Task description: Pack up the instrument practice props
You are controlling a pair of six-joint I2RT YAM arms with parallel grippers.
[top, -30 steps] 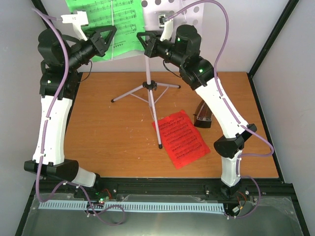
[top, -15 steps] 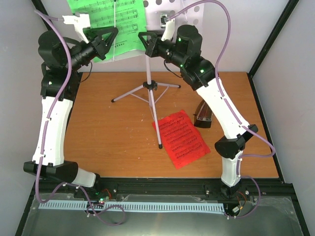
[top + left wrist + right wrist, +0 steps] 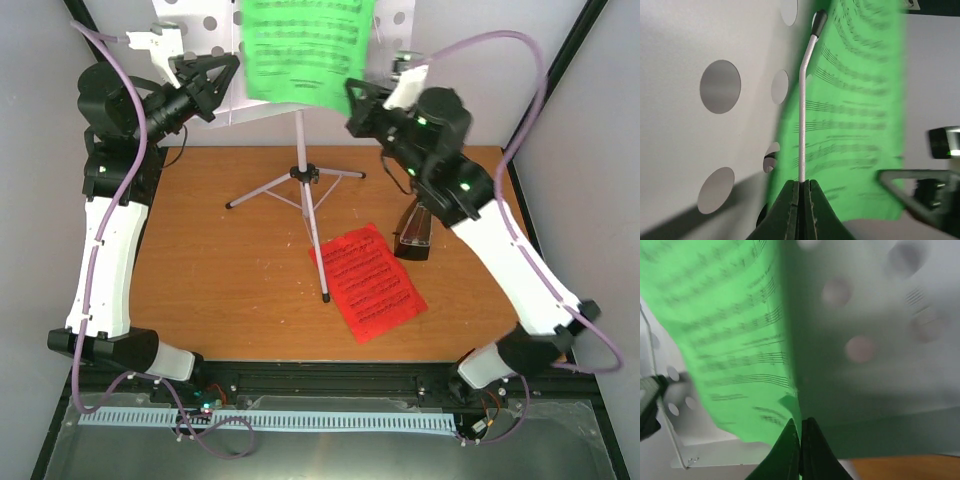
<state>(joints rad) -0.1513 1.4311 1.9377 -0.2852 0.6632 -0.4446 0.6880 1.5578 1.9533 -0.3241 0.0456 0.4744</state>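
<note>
Top external puts the music stand (image 3: 302, 140) toward the table's (image 3: 220, 290) 12 o'clock edge, green sheet (image 3: 305, 50) off its desk. Your left gripper (image 3: 801, 184) pinches the stand's wire page holder (image 3: 803, 100); your right gripper (image 3: 800, 426) nips the green sheet's lower edge. At 4 o'clock lie the red sheet (image 3: 370, 282) and metronome (image 3: 415, 232).

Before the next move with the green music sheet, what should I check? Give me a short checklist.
1. Right gripper shut on the green music sheet: ok.
2. Left gripper shut on the thin silver wire page holder: ok.
3. Green sheet free of that wire: cannot tell, blurred.
4. Pale perforated music stand standing on its silver tripod legs: ok.
5. Red music sheet lying flat on the wooden table: ok.
6. Small black pyramid metronome clear of the right arm: cannot tell, partly hidden under it.
</note>
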